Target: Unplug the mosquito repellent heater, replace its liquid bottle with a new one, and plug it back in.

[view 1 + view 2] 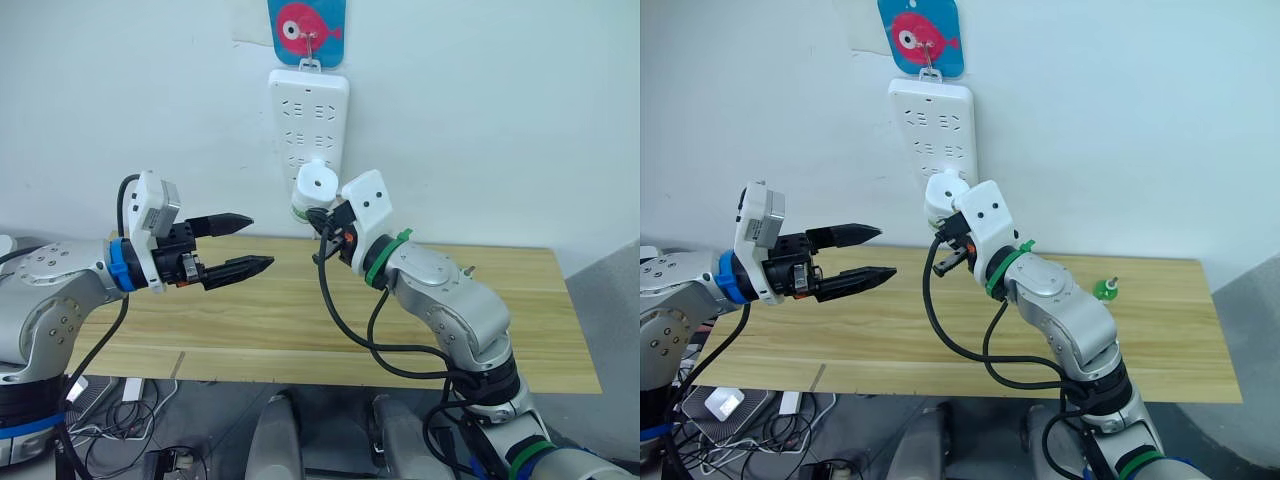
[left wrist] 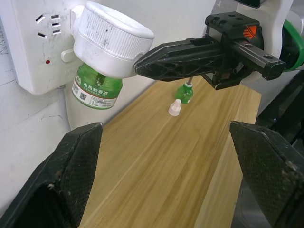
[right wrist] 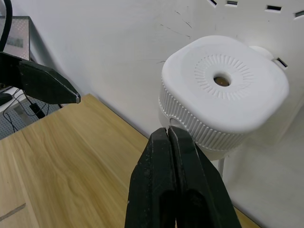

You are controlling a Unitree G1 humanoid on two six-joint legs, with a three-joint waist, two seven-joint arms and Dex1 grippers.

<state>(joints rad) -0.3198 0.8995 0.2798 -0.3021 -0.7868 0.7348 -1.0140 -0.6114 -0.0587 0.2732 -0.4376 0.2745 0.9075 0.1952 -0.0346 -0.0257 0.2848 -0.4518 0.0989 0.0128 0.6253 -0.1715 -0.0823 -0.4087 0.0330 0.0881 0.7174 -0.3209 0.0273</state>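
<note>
Your right arm rises from the lower right, bends at the elbow and reaches up and back toward the wall. Its right end effector (image 3: 173, 137) sits against the lower side of the mosquito repellent heater (image 1: 318, 186), with both black fingers pressed together and nothing between them. The fingertips touch the heater's ribbed skirt, as the right wrist view shows.

The heater is plugged into the bottom of the white power strip (image 1: 308, 115), which hangs on the wall from a hook under a blue card with a red fish (image 1: 306, 28). Its vent hole faces out toward you. A green bottle (image 2: 96, 89) with a printed label is fitted under the heater.

Your left arm extends level from the left, forearm horizontal above the desk (image 1: 280, 330). The left end effector (image 1: 250, 244) points to the right at the heater, well apart from it. Its two fingers are spread, one above the other, and hold nothing.

On the desk behind your right arm, near the back edge, stands a small capless green bottle (image 1: 1104, 290) with a thin wick rod sticking up from its neck. Just beside it lies a small white cap (image 2: 175, 107). Black cables loop from the right wrist down past the desk's front edge. In the left wrist view, the right end effector crosses in front of the bottle on the desk and partly blocks it.
</note>
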